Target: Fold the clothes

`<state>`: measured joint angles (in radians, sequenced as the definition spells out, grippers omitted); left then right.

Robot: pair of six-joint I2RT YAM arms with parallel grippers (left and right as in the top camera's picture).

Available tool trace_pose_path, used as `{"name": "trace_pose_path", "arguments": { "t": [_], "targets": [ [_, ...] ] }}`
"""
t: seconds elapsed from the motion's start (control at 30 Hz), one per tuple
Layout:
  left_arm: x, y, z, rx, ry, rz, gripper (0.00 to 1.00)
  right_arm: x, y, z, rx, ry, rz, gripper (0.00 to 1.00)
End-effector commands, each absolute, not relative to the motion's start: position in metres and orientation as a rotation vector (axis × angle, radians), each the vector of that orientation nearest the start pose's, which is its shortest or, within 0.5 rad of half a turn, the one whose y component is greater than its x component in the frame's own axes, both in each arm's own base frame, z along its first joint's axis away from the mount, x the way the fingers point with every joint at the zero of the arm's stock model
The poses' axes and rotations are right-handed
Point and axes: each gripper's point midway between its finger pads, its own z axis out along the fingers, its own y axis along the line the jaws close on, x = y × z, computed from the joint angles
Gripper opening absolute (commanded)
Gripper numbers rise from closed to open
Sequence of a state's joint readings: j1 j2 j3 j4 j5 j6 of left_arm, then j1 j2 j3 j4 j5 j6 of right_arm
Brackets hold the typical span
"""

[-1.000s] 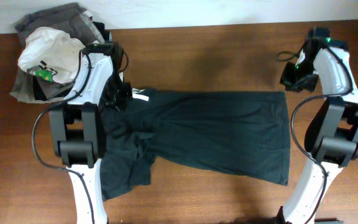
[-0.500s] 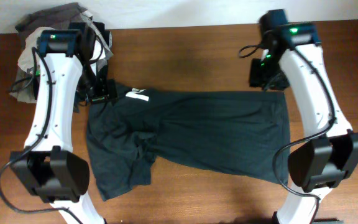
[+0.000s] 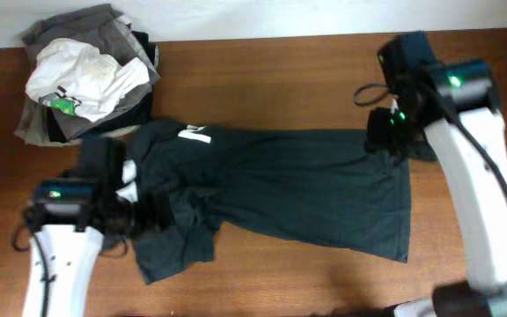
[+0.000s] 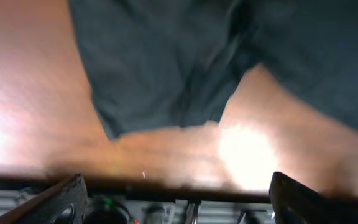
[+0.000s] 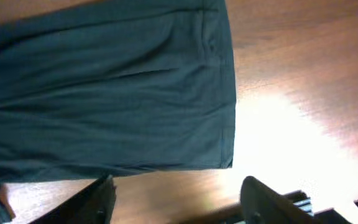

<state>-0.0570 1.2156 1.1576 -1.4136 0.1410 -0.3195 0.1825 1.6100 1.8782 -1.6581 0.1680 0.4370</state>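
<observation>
The clothes, one dark teal T-shirt [image 3: 306, 189], lie spread across the wooden table with the collar and white label [image 3: 195, 134] at the left and the hem at the right. A rumpled sleeve [image 3: 179, 242] reaches toward the front edge. My left gripper [image 3: 152, 216] hovers over that sleeve part, open and empty; the left wrist view shows the sleeve [image 4: 166, 74] ahead of the left gripper [image 4: 179, 205]. Above the shirt's far right corner, my right gripper [image 3: 385, 139] is open. In the right wrist view the hem [image 5: 225, 93] lies beyond the empty right gripper [image 5: 179, 202].
A pile of grey garments [image 3: 69, 31] with a white garment bearing a green mark [image 3: 82, 75] on top sits at the back left corner. Bare wood [image 3: 280, 84] lies behind the shirt. The table's front edge [image 4: 166, 177] runs just before the left fingers.
Both grippers have opened. The left arm swung from the collar down to the near-left sleeve. The right arm moved from beyond the far right corner to over it.
</observation>
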Motion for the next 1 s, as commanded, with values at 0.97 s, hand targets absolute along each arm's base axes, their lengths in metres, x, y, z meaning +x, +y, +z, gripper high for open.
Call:
{"name": "trace_pose_path", "arguments": {
  "t": [0.97],
  "targets": [
    [0.140,-0.001,-0.005,-0.942,3.463,-0.013,0.81,0.281,-0.007,0.148,0.578,2.977,-0.130,0.82]
  ]
}}
